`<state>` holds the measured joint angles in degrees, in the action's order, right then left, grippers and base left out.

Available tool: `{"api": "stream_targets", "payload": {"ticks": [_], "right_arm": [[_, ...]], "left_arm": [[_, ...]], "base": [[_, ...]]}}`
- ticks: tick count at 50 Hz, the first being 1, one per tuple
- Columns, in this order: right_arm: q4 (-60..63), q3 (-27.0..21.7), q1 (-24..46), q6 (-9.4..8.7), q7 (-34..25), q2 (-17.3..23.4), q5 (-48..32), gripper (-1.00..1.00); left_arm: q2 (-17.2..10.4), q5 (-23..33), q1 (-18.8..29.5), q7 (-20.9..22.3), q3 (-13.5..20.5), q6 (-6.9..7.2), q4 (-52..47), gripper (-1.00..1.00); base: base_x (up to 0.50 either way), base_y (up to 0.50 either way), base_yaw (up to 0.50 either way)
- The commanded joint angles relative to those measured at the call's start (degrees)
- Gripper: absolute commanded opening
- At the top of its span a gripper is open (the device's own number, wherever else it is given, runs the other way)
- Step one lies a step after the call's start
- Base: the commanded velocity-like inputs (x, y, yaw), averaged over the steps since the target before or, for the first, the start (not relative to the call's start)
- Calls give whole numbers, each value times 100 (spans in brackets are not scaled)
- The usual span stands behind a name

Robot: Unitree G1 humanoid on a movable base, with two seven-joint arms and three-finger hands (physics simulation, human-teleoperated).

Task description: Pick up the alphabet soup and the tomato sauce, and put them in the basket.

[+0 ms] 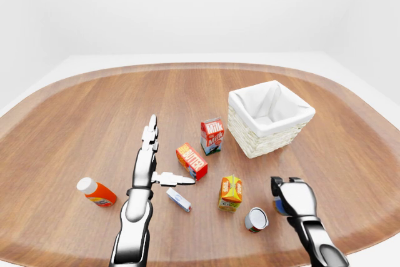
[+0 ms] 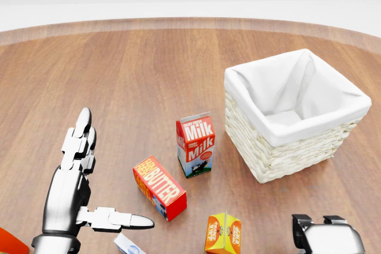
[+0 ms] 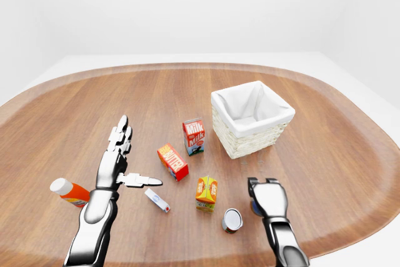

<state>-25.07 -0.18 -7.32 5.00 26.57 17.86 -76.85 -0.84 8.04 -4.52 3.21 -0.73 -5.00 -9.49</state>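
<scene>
My right hand [image 1: 289,193] has its fingers curled onto a can (barely visible, label hidden). I'd confirm the grip, then lift straight toward the basket [image 1: 270,117]. Left hand [image 1: 150,154] is spread, idle.

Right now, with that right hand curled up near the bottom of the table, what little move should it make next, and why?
Probably lift the right hand slightly and check it holds something. Its fingers look curled over a small, mostly hidden blue thing; what it is, I cannot tell. The basket sits empty farther up the table, and another can stands upright beside the hand. The left hand is open, holding nothing.
</scene>
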Motion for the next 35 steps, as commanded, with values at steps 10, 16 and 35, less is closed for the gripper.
{"api": "stream_targets", "payload": {"ticks": [10, 16, 35], "right_arm": [[3062, -1478, -835, 0, -1391, -637, 1075, -100], [3452, -1786, -830, 0, -1697, -863, 1372, -100], [4473, -2186, -817, 0, -2513, -1288, 2241, -100]], "left_arm": [[7, -46, -25, -14, 19, 0, -46, 100], [5, -45, -25, -11, 18, 0, -47, 100], [5, -45, -25, -10, 19, 0, -46, 100]], "base": [[0, 0, 0], [0, 0, 0], [0, 0, 0]]}}
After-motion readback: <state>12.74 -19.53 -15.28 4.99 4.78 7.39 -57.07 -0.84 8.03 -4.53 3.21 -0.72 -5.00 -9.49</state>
